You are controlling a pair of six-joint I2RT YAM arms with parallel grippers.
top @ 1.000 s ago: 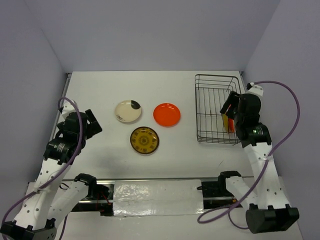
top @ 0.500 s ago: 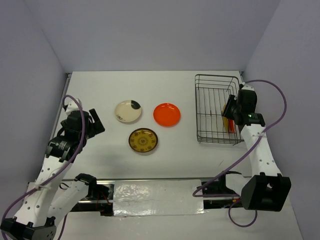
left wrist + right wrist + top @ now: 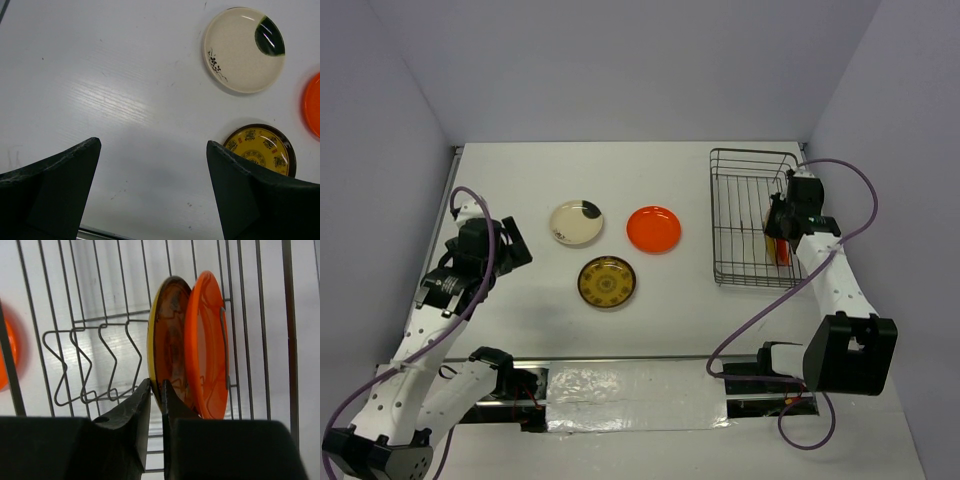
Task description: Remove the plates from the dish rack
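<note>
Right gripper (image 3: pixel 155 390): jaws all but closed, nipping the lower rim of the racked amber plate (image 3: pixel 167 340). That plate stands on edge in the dish rack (image 3: pixel 750 152), brown-mottled, with the racked orange-red plate (image 3: pixel 207 345) touching it on the right-finger side. Left gripper (image 3: pixel 153 145): jaws spread wide, empty. Beyond its right finger lie the cream plate (image 3: pixel 240 50), the flat amber plate (image 3: pixel 260 152) and the flat orange-red plate (image 3: pixel 314 105) — all on the white table (image 3: pixel 100 75). Walls (image 3: pixel 620 70) are pale lilac.

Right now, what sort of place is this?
Probably a lab test cell, not a kitchen: bare white table boxed by plain walls, left arm and right arm bolted at its edge, only a wire dish rack and a few plates among the props.
</note>
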